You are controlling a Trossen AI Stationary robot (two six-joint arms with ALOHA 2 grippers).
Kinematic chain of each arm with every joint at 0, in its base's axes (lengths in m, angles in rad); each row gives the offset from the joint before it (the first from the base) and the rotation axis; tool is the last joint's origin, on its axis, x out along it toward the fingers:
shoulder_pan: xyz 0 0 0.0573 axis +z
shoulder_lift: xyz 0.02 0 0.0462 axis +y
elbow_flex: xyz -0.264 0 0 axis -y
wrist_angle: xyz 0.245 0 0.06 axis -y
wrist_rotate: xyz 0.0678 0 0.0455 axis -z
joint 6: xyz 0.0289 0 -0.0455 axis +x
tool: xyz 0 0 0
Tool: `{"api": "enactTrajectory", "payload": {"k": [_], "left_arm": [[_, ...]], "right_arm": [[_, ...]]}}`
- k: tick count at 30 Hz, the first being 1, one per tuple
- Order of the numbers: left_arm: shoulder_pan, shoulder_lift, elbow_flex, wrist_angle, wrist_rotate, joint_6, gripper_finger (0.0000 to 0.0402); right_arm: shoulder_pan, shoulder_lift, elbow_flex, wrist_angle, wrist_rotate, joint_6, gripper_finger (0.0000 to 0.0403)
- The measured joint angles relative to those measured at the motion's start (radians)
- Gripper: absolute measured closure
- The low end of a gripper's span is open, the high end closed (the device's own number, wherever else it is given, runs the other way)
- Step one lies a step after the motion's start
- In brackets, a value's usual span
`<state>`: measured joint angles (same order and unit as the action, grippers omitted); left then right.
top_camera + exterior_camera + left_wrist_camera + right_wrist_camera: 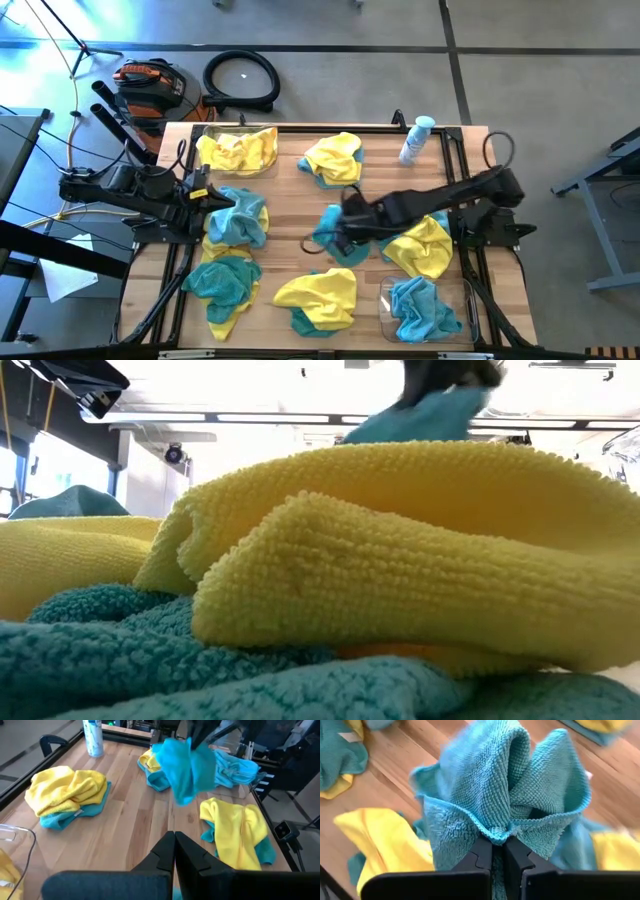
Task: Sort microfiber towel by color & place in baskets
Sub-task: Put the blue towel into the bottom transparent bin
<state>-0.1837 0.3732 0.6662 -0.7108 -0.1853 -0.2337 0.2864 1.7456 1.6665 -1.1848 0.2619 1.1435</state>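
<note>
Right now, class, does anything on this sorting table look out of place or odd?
Mostly no: loose mixed towels are expected mid-sort. One outsider is the spray bottle standing near the table's far edge, not a towel. The right end effector is shut on a teal towel; the left end effector waits shut, empty.

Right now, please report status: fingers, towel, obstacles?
Right gripper shut on teal towel, lifted mid-table. Left gripper shut, empty, waiting at left side. Nothing blocking.

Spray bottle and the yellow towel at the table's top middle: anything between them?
High view: only bare wood lies between the spray bottle and that yellow towel. The left wrist view shows the same gap.
</note>
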Motion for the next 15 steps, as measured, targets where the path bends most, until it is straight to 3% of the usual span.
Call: {"api": "enactTrajectory", "payload": {"k": [9,15], "left_arm": [[0.0,0.0,0.0,0.001,-0.004,-0.044,0.0401],[0.0,0.0,0.0,0.001,-0.004,-0.053,0.0401]], "right_arm": [[0.229,-0.101,0.002,-0.189,0.021,0.33,0.04],[0.402,-0.098,0.002,-0.285,-0.088,0.575,0.04]]}}
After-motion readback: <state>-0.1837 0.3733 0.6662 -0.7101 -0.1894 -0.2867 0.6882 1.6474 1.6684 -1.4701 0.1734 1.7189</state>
